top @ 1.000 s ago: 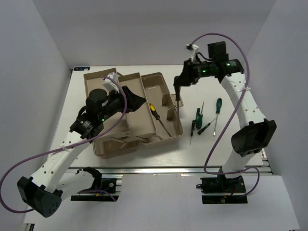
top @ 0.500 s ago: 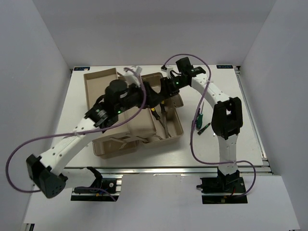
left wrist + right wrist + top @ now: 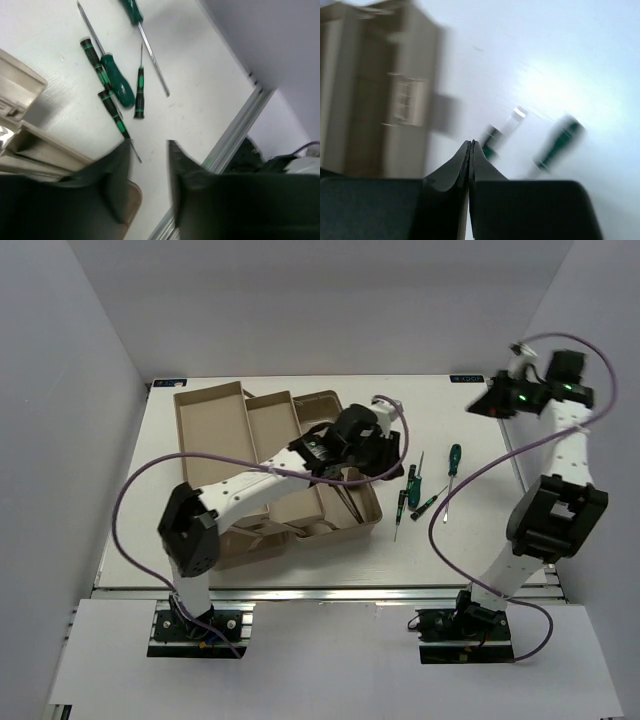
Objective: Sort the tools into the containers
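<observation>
Several green-handled screwdrivers (image 3: 411, 486) lie loose on the white table to the right of the beige toolbox (image 3: 215, 416). The left wrist view shows them close together (image 3: 118, 88), beyond my fingertips. My left gripper (image 3: 388, 448) hangs over the toolbox's right edge, open (image 3: 148, 146), with only bare table between its fingers. My right gripper (image 3: 479, 405) is high at the back right, away from the tools. It is shut (image 3: 471, 144) with nothing in it. That view is blurred, with the toolbox (image 3: 380, 90) at left and green handles (image 3: 560, 140) beyond the tips. Inside the toolbox, dark shafts (image 3: 348, 502) show under my left arm.
The toolbox's open trays (image 3: 272, 420) fill the left and middle of the table. An aluminium rail (image 3: 235, 135) runs along the table's near edge. Purple cables loop off both arms. Grey walls close in on three sides.
My left arm has swung right, across the toolbox to its right edge, and its jaws have narrowed. My right arm has pulled away from the toolbox to the back right corner and shut.
</observation>
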Robot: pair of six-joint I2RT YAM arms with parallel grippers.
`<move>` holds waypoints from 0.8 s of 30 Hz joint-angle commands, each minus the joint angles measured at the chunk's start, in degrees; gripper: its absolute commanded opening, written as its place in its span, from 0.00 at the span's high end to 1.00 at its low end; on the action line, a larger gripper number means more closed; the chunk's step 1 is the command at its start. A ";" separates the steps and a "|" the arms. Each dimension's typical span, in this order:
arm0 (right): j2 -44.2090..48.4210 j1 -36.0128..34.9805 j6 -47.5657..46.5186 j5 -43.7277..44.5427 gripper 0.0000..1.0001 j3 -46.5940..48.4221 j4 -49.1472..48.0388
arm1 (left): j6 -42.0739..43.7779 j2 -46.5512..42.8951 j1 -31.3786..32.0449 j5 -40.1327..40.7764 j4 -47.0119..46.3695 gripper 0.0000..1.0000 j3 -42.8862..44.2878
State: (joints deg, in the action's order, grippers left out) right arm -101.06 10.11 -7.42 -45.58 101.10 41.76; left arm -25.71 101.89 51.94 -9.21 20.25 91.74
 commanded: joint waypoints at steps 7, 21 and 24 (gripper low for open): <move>1.29 13.71 -10.16 12.62 0.53 -21.63 6.17 | 1.55 20.53 4.04 4.28 15.95 0.43 20.30; 1.74 13.71 -6.03 10.25 0.37 -26.13 1.84 | 0.93 35.75 4.04 11.85 25.02 0.43 33.06; 1.30 13.71 -5.59 9.46 0.37 -25.34 2.01 | 1.02 36.71 4.04 10.45 24.31 0.44 33.06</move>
State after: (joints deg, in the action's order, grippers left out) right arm -100.55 23.62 -13.72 -34.02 73.10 44.64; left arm -24.86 139.46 55.99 1.13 44.42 123.09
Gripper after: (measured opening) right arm 0.629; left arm 0.558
